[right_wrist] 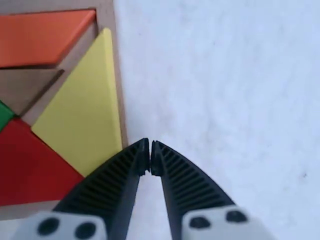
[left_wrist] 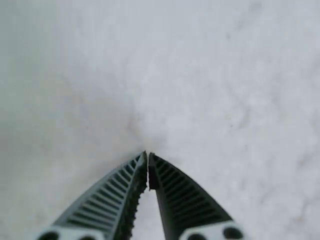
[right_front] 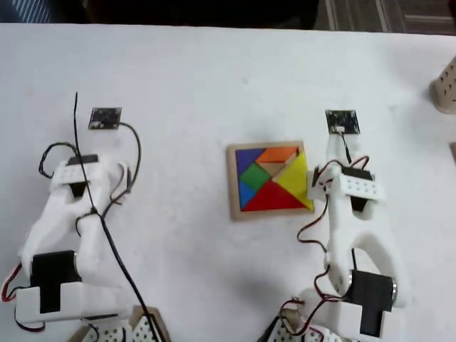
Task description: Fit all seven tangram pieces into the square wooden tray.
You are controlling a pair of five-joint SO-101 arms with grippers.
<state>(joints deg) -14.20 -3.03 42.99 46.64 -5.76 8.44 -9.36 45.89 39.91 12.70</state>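
The square wooden tray (right_front: 234,182) lies mid-table with coloured tangram pieces in it: orange (right_front: 278,154), purple (right_front: 246,161), green (right_front: 254,176), red (right_front: 272,195) and a small brown one (right_front: 273,169). The yellow triangle (right_front: 296,178) sits at the tray's right side, and its edge overlaps the right rim (right_wrist: 116,55). My right gripper (right_wrist: 150,148) is shut and empty, its tips just outside that rim beside the yellow triangle (right_wrist: 80,117). My left gripper (left_wrist: 147,159) is shut and empty over bare white table, far left of the tray.
The left arm (right_front: 71,206) and its black cable (right_front: 107,228) take up the left side, and the right arm (right_front: 353,221) stands just right of the tray. A tan perforated object (right_front: 445,89) sits at the far right edge.
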